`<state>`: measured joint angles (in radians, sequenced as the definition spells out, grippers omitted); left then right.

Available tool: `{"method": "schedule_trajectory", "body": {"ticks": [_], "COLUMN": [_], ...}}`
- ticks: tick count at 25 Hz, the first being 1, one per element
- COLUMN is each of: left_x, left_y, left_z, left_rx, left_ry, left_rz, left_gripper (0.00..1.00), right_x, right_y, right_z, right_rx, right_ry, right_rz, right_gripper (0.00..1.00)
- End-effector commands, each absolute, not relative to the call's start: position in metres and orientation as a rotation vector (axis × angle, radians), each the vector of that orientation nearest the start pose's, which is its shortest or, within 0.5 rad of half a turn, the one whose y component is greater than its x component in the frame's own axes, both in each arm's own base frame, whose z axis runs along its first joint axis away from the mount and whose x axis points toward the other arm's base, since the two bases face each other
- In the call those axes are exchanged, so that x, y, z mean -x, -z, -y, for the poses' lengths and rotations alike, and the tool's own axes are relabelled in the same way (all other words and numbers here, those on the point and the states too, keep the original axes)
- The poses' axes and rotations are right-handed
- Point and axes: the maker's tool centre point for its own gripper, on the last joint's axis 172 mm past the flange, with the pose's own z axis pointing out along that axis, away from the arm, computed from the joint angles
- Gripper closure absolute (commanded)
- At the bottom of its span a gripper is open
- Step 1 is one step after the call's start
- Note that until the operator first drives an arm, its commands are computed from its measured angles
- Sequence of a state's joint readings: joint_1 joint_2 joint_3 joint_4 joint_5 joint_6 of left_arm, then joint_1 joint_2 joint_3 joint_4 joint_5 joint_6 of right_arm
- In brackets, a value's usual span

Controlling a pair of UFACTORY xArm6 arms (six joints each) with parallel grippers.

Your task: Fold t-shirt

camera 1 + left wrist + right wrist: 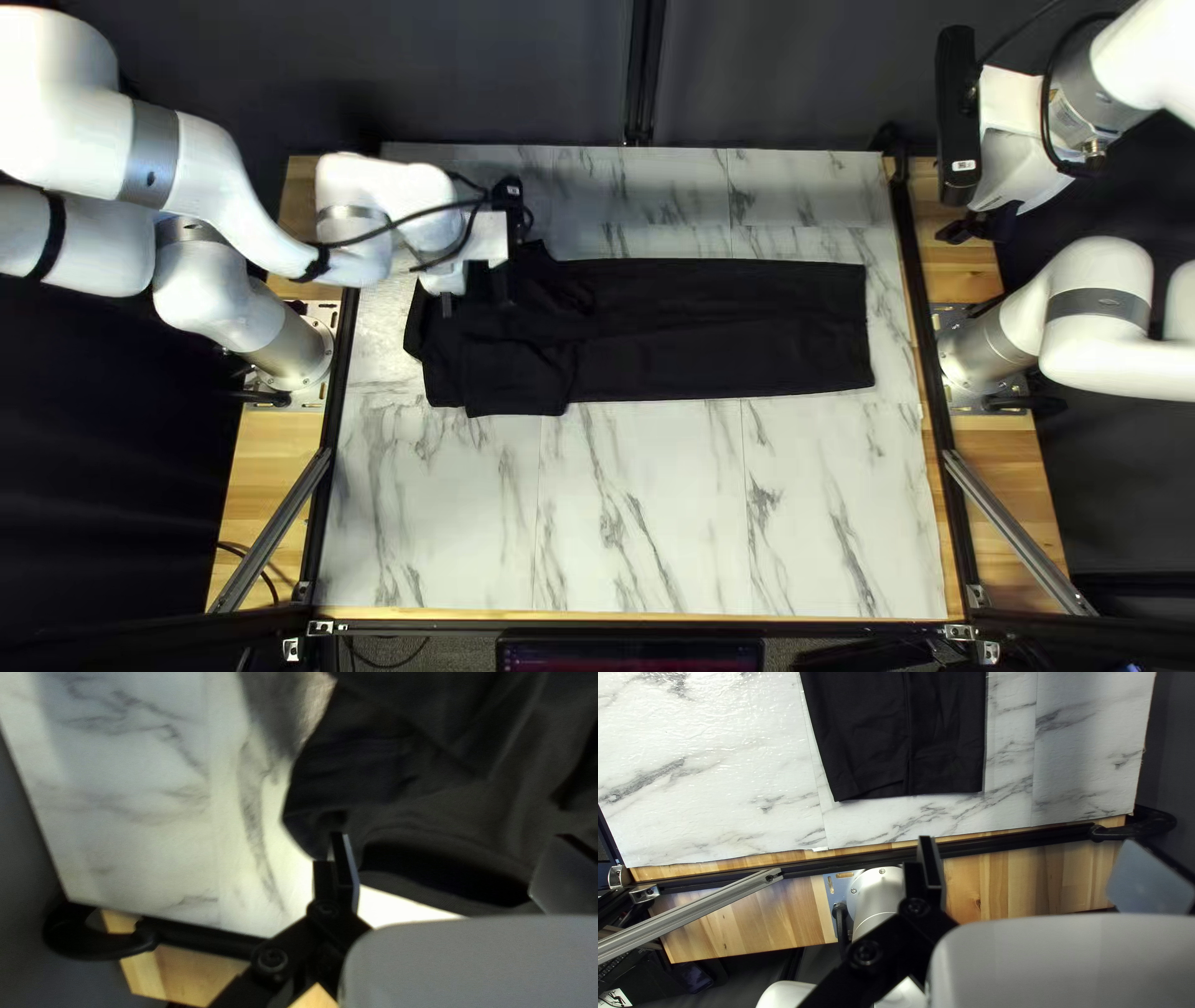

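On the tabletop (647, 523), the black t-shirt (735, 330) lies nearer the far edge, its left end (rather rumpled) beneath the left pincer (476, 301); the right pincer (969, 230) hangs near the far right corner.

Two arms: left arm (206, 162) at the table's (262, 467) left edge, right arm (1096, 311) at its right. Two grippers: left gripper (476, 303) above the table, right gripper (977, 230) near its right edge. One black garment (728, 326) on the table. Two diagonal metal braces (271, 532), one toward each near corner. One screen (629, 656) beyond the near edge.
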<state>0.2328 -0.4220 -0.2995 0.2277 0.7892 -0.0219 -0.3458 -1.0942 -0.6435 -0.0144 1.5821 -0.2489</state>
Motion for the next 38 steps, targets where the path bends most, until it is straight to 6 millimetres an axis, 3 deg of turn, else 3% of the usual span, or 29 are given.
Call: {"method": "schedule_trajectory", "body": {"ticks": [1, 8, 11, 13, 15, 16, 22, 30, 38], "left_x": [-0.27, -0.279, -0.281, -0.283, -0.283, -0.282, -0.28, -0.284, -0.29], "left_y": [-0.065, -0.048, -0.04, -0.036, -0.033, -0.031, -0.033, -0.059, -0.081], "left_z": [-0.086, -0.086, -0.091, -0.093, -0.094, -0.096, -0.097, -0.089, -0.07], "left_rx": [3.009, 3.019, 3.023, 3.027, 3.031, 3.033, 3.036, 3.013, 2.986], "left_ry": [-0.123, -0.156, -0.177, -0.185, -0.191, -0.194, -0.198, -0.175, -0.148], "left_rz": [0.116, 0.088, 0.084, 0.081, 0.08, 0.081, 0.085, 0.072, 0.048], "left_gripper": [0.0, 0.0, 0.08, 0.34, 0.45, 0.62, 0.8, 0.78, 0.74], "right_x": [-0.199, -0.199, -0.199, -0.199, -0.199, -0.199, -0.199, -0.199, -0.199], "right_y": [-0.324, -0.324, -0.324, -0.324, -0.324, -0.324, -0.324, -0.324, -0.324], "right_z": [0.076, 0.076, 0.076, 0.076, 0.076, 0.076, 0.076, 0.076, 0.076], "right_rx": [3.189, 3.189, 3.189, 3.189, 3.189, 3.189, 3.189, 3.189, 3.189], "right_ry": [0.231, 0.231, 0.231, 0.231, 0.231, 0.231, 0.231, 0.231, 0.231], "right_rz": [-0.157, -0.157, -0.157, -0.157, -0.157, -0.157, -0.157, -0.157, -0.157], "right_gripper": [0.0, 0.0, 0.0, 0.0, 0.0, 0.0, 0.0, 0.0, 0.0]}}
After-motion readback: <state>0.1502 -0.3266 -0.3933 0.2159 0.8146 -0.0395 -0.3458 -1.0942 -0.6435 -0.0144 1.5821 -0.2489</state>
